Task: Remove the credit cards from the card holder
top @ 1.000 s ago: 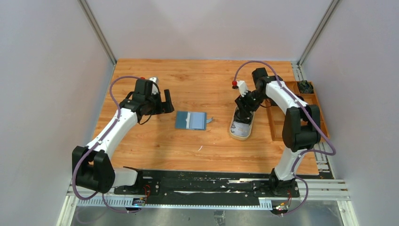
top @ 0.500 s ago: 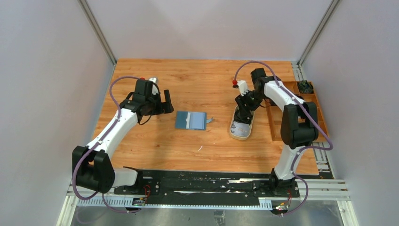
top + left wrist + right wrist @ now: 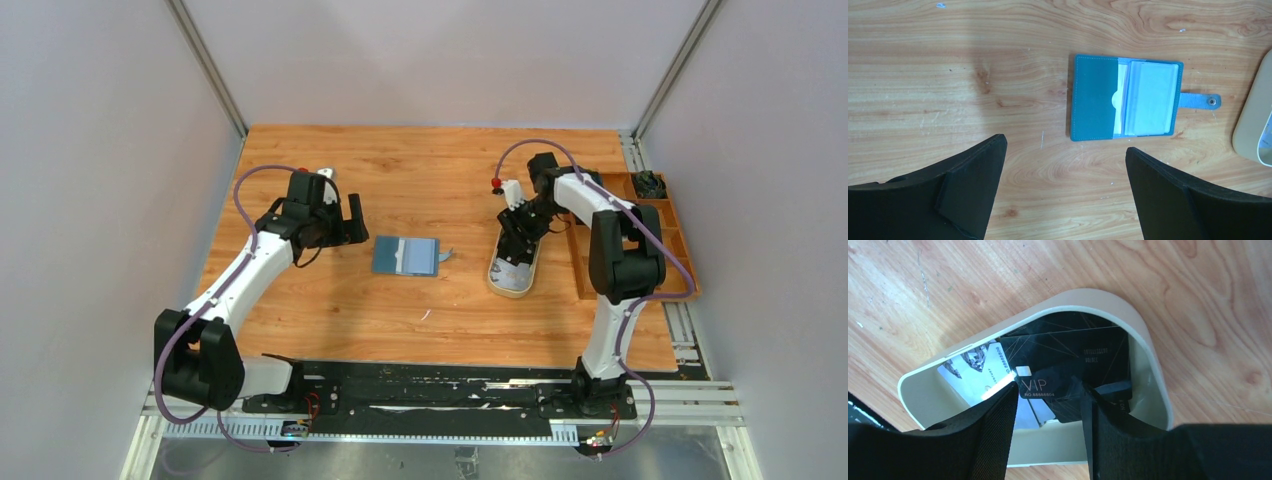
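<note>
The teal-blue card holder [image 3: 406,256] lies open and flat on the table, snap tab to the right. In the left wrist view the card holder [image 3: 1093,97] holds light-blue clear plastic sleeves in its right half. My left gripper [image 3: 352,222] is open and empty just left of it, above bare wood [image 3: 1064,145]. My right gripper [image 3: 515,243] hangs over the beige oval tray [image 3: 497,285], jaws apart [image 3: 1049,390]. Black cards [image 3: 1068,352] and a whitish card [image 3: 975,367] lie in the tray [image 3: 1148,355] below the fingers.
A wooden compartment box [image 3: 585,262] stands at the right table edge, beside the tray. The tray's edge shows at the right of the left wrist view [image 3: 1253,130]. White walls enclose the table on three sides.
My right arm has drawn its elbow in and its wrist has come down over the tray. The left arm and card holder have not moved.
</note>
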`<state>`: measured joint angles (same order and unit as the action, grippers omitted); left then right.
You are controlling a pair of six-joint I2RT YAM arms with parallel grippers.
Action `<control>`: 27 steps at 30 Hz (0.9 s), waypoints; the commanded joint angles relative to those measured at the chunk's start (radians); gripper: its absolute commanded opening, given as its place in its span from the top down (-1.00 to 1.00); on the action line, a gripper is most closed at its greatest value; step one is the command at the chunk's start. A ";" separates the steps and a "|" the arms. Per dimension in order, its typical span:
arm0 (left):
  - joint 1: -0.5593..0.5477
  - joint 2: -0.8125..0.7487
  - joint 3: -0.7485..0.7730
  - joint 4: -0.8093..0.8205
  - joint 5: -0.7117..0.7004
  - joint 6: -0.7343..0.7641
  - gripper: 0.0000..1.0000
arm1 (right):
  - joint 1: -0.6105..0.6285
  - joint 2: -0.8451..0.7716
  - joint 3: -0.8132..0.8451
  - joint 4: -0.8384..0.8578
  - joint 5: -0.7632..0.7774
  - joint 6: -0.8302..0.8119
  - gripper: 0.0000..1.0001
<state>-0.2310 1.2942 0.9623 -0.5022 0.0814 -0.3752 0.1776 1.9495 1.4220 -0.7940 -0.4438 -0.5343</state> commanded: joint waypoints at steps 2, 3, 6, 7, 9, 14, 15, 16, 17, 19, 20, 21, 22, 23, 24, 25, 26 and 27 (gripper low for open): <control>0.009 -0.015 -0.018 0.013 -0.006 -0.011 -1.00 | -0.009 0.029 0.001 0.021 0.014 0.009 -0.05; 0.009 -0.019 -0.021 0.014 -0.008 -0.011 -1.00 | -0.009 0.028 0.005 0.022 0.014 0.009 -0.04; 0.009 -0.032 -0.027 0.013 -0.012 -0.013 -1.00 | -0.007 -0.003 0.015 0.038 0.013 0.015 -0.03; 0.009 -0.035 -0.029 0.015 -0.013 -0.014 -1.00 | -0.007 -0.034 0.013 0.052 0.012 0.017 -0.04; 0.009 -0.042 -0.031 0.016 -0.014 -0.013 -1.00 | -0.007 -0.086 0.014 0.077 -0.003 0.018 -0.06; 0.010 -0.049 -0.032 0.018 -0.011 -0.014 -1.00 | 0.007 -0.178 0.017 0.090 -0.026 0.029 -0.11; 0.009 -0.051 -0.033 0.020 -0.011 -0.014 -1.00 | 0.011 -0.186 0.014 0.092 -0.019 0.038 -0.12; 0.010 -0.053 -0.036 0.022 -0.012 -0.014 -1.00 | 0.011 -0.190 0.013 0.094 -0.009 0.067 -0.14; 0.010 -0.053 -0.037 0.022 -0.013 -0.014 -1.00 | 0.011 -0.187 0.016 0.092 0.004 0.090 -0.14; 0.010 -0.056 -0.040 0.021 -0.007 -0.012 -1.00 | 0.011 -0.180 0.012 0.092 0.033 0.143 -0.15; 0.010 -0.061 -0.041 0.021 -0.006 -0.012 -1.00 | 0.011 -0.180 0.008 0.098 0.066 0.177 -0.15; 0.011 -0.065 -0.044 0.021 -0.010 -0.011 -1.00 | 0.013 -0.182 0.004 0.110 0.090 0.221 -0.14; 0.011 -0.068 -0.047 0.021 -0.013 -0.009 -1.00 | 0.013 -0.187 -0.001 0.119 0.110 0.274 -0.13; 0.012 -0.071 -0.049 0.021 -0.013 -0.008 -1.00 | 0.015 -0.199 -0.014 0.145 0.134 0.345 -0.11; 0.012 -0.073 -0.050 0.020 -0.013 -0.006 -1.00 | 0.016 -0.219 -0.037 0.176 0.148 0.428 -0.10; 0.013 -0.073 -0.051 0.020 -0.015 -0.005 -1.00 | 0.016 -0.251 -0.076 0.220 0.149 0.554 -0.11; 0.014 -0.077 -0.052 0.019 -0.014 -0.005 -1.00 | 0.016 -0.282 -0.120 0.267 0.132 0.626 -0.14; 0.015 -0.079 -0.055 0.021 -0.015 -0.005 -1.00 | 0.017 -0.314 -0.162 0.317 0.107 0.715 -0.20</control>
<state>-0.2260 1.2385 0.9218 -0.4953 0.0807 -0.3817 0.1833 1.7416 1.3823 -0.6151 -0.3557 -0.2043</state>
